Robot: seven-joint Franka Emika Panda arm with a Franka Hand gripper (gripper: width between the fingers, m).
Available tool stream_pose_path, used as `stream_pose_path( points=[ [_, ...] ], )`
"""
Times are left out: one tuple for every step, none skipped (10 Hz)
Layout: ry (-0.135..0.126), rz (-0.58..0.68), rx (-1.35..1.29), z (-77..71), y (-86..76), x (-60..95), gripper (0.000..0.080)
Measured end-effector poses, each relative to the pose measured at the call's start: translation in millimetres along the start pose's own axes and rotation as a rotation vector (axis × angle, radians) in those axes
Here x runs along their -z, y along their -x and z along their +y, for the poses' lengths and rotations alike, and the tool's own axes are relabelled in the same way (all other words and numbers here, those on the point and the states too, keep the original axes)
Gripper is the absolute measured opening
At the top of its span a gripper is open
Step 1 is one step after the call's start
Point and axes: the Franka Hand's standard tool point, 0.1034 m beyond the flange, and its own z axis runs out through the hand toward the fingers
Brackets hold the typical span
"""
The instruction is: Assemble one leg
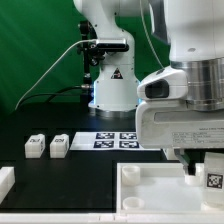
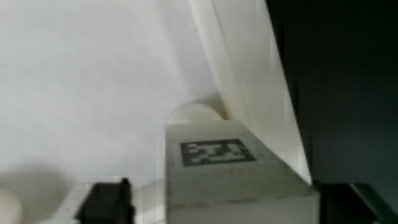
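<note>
**Leg poised at the tray's corner**

The claw [image 2: 222, 203] is closing on the leg [image 2: 221, 152] from both sides, tag facing the wrist camera. The leg is standing in the tray [image 1: 140, 195], close beside the raised rim, where a rounded white bump [image 2: 196, 113] is showing just past the leg's end. To seat it well, the arm should be keeping the leg square to the tray floor and centring it on that bump before pressing or turning, since the rim is leaving little room. Farther back, a second leg [image 1: 35, 147] and a third leg [image 1: 59, 146] are sitting side by side on the counter [image 1: 70, 185] — three legs in all, one tray. Beyond them, one marker board [image 1: 117, 139] is lying flat.
</note>
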Motion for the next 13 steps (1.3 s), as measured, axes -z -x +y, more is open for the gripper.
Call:
stream_pose_path(
  points=[
    [-0.006,-0.003,-0.14,-1.6,0.7,-0.2,0.0349],
    [-0.006,-0.003,-0.194,-1.6,0.8,-0.2,0.0295],
    [-0.012,-0.006,-0.319,-2.3,1.0,-0.2,0.0295],
    [-0.015,-0.008,-0.43,-2.1,0.5,0.0,0.0295],
    [-0.046,-0.01,-0.576,-2.3,-3.5,1.8,0.0295],
    [-0.072,-0.002,-0.73,-1.1,-4.2,-0.6,0.0295],
    [-0.108,0.006,-0.932,-0.3,-4.5,-1.2,0.0295],
    [-0.144,0.001,-1.12,0.6,-4.1,-1.5,0.0295],
    [-0.157,-0.017,-1.237,-0.2,-3.9,-1.7,0.0295],
    [-0.157,-0.018,-1.247,-0.4,-3.8,-1.7,0.0295],
    [-0.157,-0.019,-1.25,-0.6,-3.6,-2.0,0.0295],
    [-0.156,-0.017,-1.222,-0.3,-3.4,-2.5,0.039],
    [-0.155,-0.014,-1.181,-0.3,-3.4,-2.6,0.0566]
  ],
)
